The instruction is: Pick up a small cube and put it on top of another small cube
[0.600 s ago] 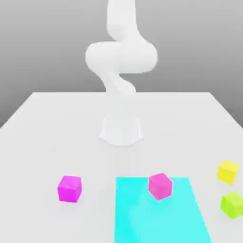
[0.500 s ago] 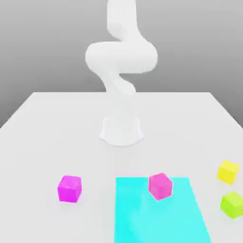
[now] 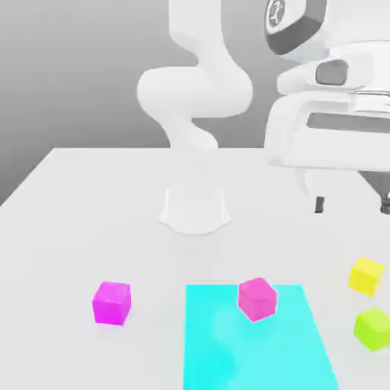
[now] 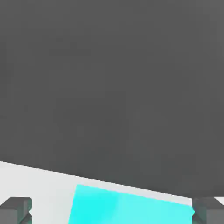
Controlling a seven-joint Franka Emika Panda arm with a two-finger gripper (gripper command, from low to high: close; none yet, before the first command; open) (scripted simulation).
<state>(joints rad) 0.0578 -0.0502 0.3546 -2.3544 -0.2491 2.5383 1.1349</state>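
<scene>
Hovering at upper right, your gripper (image 3: 350,204) spreads empty — lime-green cube (image 3: 372,328) lower right, hot-pink cube (image 3: 257,298) centre-bottom.

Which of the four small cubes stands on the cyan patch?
The hot-pink cube; it stands at the cyan patch's far edge. The magenta, yellow and lime-green cubes rest on white table.

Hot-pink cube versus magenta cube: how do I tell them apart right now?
The hot-pink cube is rosier; the magenta cube is more purplish. The hot-pink cube sits on the cyan patch, at its far edge; the magenta cube rests on the bare white table, toward the exterior view's left. The hot-pink cube is turned corner-on; the magenta cube looks squarer. Both seem the same size, plain, untouched.
</scene>
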